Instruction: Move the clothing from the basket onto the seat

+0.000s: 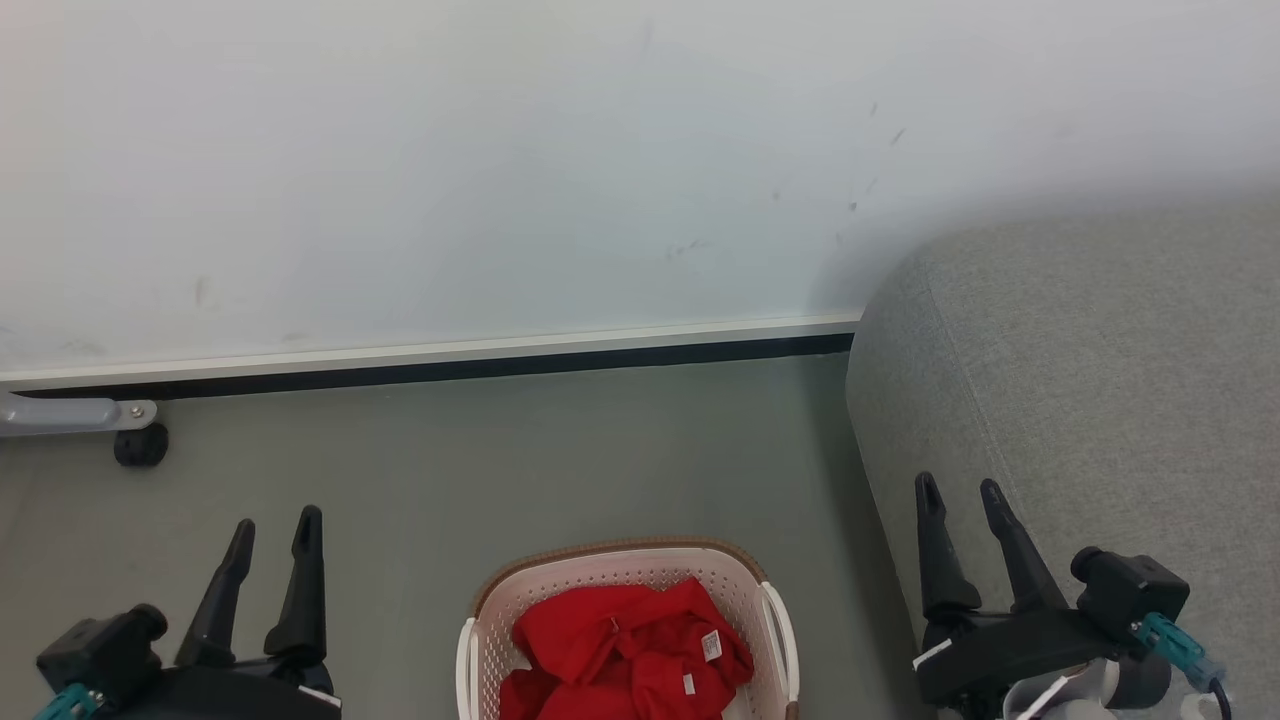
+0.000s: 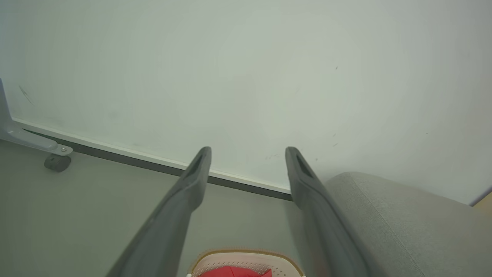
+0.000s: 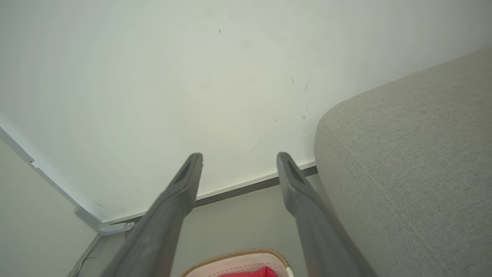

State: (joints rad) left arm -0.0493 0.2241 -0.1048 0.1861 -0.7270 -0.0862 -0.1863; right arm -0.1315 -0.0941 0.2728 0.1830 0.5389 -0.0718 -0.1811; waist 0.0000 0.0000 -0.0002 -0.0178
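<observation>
The red clothing (image 1: 625,650) lies crumpled in the cream-white basket (image 1: 500,610) on the floor at the bottom middle of the head view, small white labels showing. Both wrist views catch the basket's brown rim (image 2: 246,252) (image 3: 238,256) and a bit of red fabric (image 2: 234,272) (image 3: 253,273) at their bottom edge. The grey sofa seat (image 1: 1090,390) rises to the right of the basket. My left gripper (image 1: 276,522) is open at the lower left, left of the basket. My right gripper (image 1: 958,488) is open at the lower right, over the sofa's rounded edge. Neither holds anything.
A pale wall with a white and dark baseboard (image 1: 450,360) runs behind the basket. A grey metal leg with a black caster (image 1: 140,443) stands at the far left by the wall. Grey floor (image 1: 520,460) lies between the basket and the wall.
</observation>
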